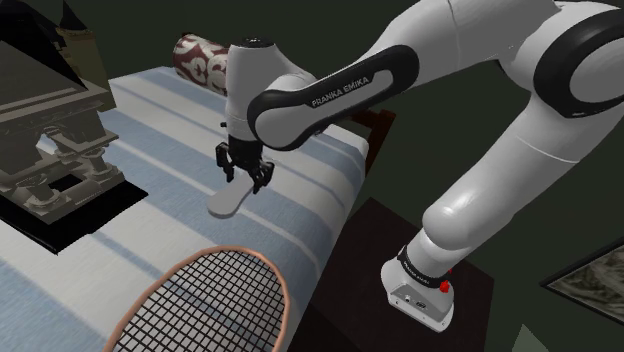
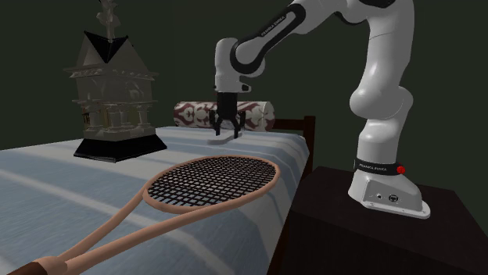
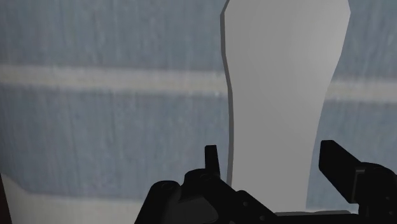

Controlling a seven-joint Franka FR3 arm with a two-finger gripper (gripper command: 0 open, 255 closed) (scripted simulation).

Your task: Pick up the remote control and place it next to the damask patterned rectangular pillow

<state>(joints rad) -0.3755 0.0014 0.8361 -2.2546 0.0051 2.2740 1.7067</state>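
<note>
Shoulder view, gripper (image 1: pixel 245 176) poised over the bed (image 1: pixel 300 215). The fingers are spread and straddle the far end of the remote control (image 1: pixel 226 202), a plain pale-grey slab lying on the blue-striped cover. In the wrist view a thin gap separates one finger (image 3: pixel 212 162) from the remote's edge, so it is judged not yet clasped. The damask pillow (image 1: pixel 200 58), a red-and-white patterned bolster, lies at the head of the bed, at 11 o'clock from the gripper and well apart from it. A racket (image 1: pixel 215 300) lies at 6 o'clock and a model house (image 1: pixel 50 130) at 9 o'clock. Progress: approach complete. Closing, lifting, carrying and setting down beside the pillow remain.
</note>
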